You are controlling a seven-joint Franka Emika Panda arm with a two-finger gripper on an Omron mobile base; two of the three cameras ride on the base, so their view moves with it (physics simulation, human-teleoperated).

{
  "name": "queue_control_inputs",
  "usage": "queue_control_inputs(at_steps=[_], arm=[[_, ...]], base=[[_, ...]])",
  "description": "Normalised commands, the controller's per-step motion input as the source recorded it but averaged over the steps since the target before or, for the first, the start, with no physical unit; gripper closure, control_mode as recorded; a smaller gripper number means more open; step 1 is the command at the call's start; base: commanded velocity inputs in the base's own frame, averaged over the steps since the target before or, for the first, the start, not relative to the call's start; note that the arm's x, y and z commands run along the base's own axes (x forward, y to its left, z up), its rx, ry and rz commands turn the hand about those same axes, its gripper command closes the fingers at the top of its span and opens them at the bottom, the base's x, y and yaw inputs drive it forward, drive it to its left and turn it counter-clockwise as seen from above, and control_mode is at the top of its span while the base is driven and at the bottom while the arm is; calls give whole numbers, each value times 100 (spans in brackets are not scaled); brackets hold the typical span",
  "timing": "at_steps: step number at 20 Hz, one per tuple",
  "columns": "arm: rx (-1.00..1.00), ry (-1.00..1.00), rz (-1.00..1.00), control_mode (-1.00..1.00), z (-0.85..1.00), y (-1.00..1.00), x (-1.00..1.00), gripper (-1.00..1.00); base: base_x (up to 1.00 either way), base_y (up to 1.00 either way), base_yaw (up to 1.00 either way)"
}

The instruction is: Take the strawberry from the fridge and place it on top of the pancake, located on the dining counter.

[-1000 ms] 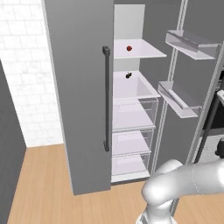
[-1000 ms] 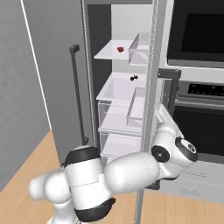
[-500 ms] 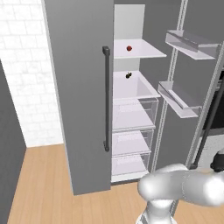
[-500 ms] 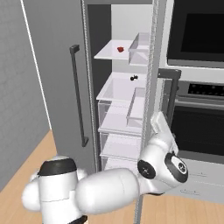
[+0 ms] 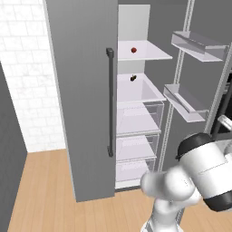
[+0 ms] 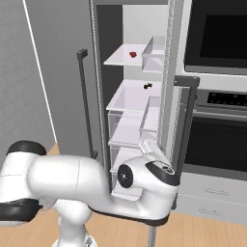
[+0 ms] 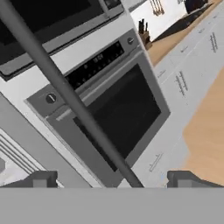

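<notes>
Fridge (image 5: 86,90) has its right door swung open, so I've got a clear line to the white shelves. The strawberry (image 5: 134,50) sits alone on the top shelf (image 5: 149,53), and that little blackish lump (image 5: 132,78) is one shelf down, so I figure they're hard to mix up. My gripper (image 7: 111,180) is spread wide with the door's dark bar handle (image 7: 65,89) running between the fingers, nothing clamped. The arm is folded low beside the open door, elbow bulging toward the cameras, hand pointing at the wall oven (image 7: 118,109). Pretty sure the door job is done and reaching up comes next.
</notes>
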Motion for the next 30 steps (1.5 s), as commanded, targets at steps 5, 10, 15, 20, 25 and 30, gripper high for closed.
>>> queue_control_inputs(at_steps=[5, 10, 15, 20, 25, 30], arm=[[-6, 39, 3, -100, 100, 37, -55, -100], [-21, -34, 0, -100, 100, 18, -32, -100], [0, -27, 0, -100, 100, 55, -22, -100], [16, -33, 16, -100, 100, 70, -30, -100], [-9, -57, 27, -100, 100, 44, -50, -100], [-16, -56, 0, -100, 100, 53, -66, -100]], base=[[0, 0, 0], [0, 0, 0], [0, 0, 0], [0, 0, 0], [0, 0, 0], [0, 0, 0]])
